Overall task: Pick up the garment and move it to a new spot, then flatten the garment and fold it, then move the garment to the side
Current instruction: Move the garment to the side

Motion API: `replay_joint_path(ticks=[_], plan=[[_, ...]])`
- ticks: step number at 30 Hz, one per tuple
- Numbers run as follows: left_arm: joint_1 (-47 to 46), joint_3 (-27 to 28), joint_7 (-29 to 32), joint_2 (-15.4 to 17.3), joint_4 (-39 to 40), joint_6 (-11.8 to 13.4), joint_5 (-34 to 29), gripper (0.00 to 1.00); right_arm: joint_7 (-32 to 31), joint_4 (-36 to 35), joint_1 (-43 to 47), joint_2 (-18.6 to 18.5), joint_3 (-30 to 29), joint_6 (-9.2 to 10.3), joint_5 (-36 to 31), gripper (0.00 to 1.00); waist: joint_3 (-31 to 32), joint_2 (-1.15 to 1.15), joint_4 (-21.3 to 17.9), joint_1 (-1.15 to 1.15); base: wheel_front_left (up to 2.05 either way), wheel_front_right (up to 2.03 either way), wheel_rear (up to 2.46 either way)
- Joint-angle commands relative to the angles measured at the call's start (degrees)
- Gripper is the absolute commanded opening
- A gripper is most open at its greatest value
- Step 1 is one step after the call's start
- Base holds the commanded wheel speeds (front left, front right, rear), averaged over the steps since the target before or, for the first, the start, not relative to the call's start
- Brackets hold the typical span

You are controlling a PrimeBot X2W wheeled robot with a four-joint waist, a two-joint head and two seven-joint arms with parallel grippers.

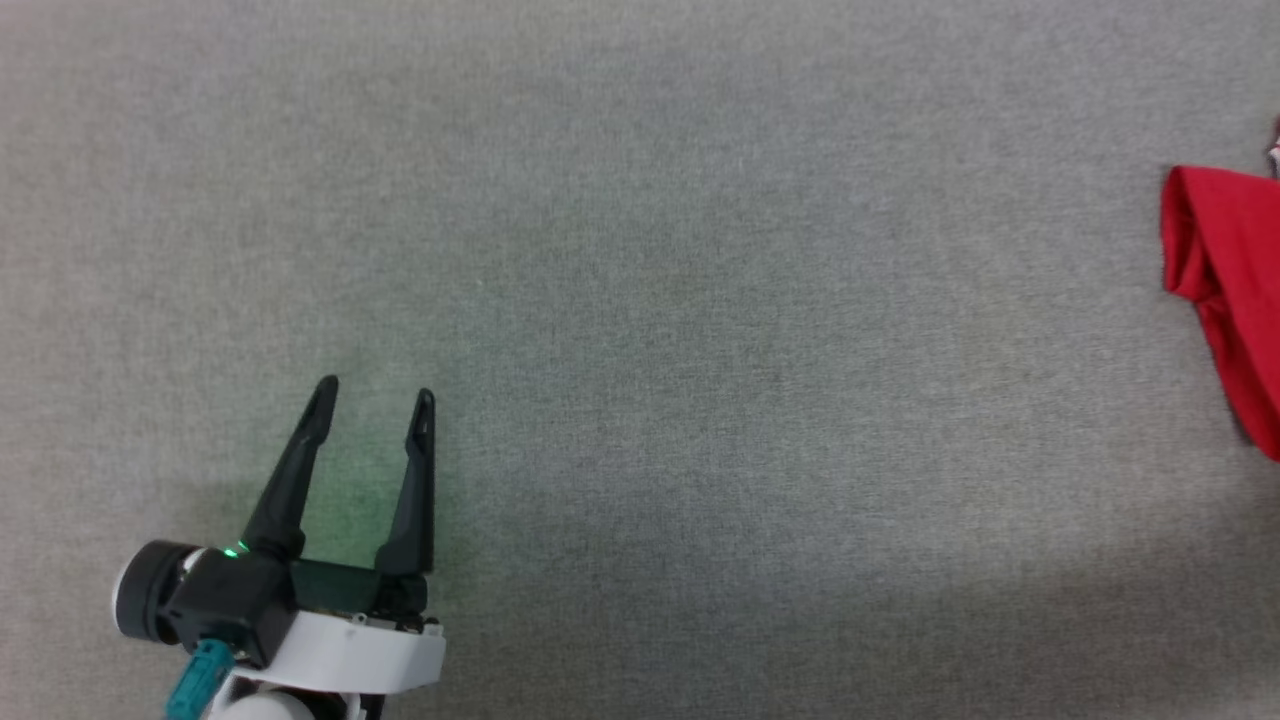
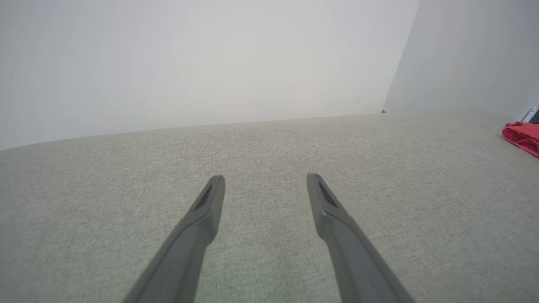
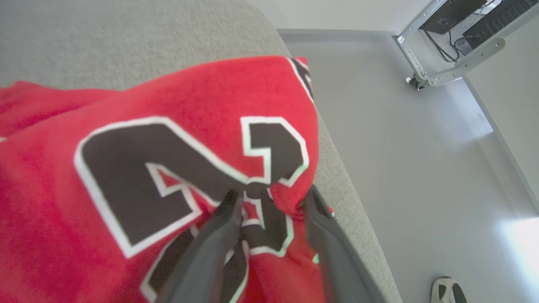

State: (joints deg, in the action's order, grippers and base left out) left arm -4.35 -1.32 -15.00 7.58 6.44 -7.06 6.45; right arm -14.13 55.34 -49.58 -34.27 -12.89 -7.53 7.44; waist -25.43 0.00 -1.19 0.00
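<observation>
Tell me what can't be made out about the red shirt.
Head view: garment cut off by the right edge; overall shape unclear.
Right wrist view: right pincer, fingertips sunk in cloth; grip unclear.
Right wrist view: shoe-like shape cut by the bottom edge.

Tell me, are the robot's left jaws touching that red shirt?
Apart. The head view shows the left jaws open at lower left over the grey surface, with the red shirt far off at the right edge.
</observation>
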Motion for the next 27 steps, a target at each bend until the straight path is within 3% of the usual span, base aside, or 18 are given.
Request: replay_joint_path(ticks=[1,8,12,18,27], plan=[[0.52,-0.1,-0.19,-0.21,-0.28,0.15,0.11,1.0,1.49,0.16,-0.51,0.49,0.9,0.1,-0.38,1.0,1.53,0.0,-0.49,0.0,0.0,0.0,0.0],[1.71,-0.48,-0.18,-1.04,-3.21,0.01,1.2,1.0,5.73,-1.17,1.85,2.42,7.34,0.1,0.32,1.0,8.15,0.0,-1.07,0.0,0.0,0.0,0.0],[3.02,-0.21,-0.12,-1.09,-6.17,-0.11,2.25,1.0,7.55,-5.42,5.43,7.31,14.68,0.1,7.11,1.0,12.59,0.0,-1.39,0.0,0.0,0.0,0.0],[3.65,0.65,-0.11,-0.56,-9.6,-0.22,2.84,1.0,9.99,-13.98,13.81,11.09,25.38,0.1,16.37,1.0,17.04,0.0,-1.51,0.0,0.0,0.0,0.0],[2.15,0.97,-0.11,0.06,-14.74,-0.35,3.08,1.0,16.69,-19.57,20.74,16.89,26.79,0.1,22.44,1.0,21.58,0.0,-1.34,0.0,0.0,0.0,0.0]])
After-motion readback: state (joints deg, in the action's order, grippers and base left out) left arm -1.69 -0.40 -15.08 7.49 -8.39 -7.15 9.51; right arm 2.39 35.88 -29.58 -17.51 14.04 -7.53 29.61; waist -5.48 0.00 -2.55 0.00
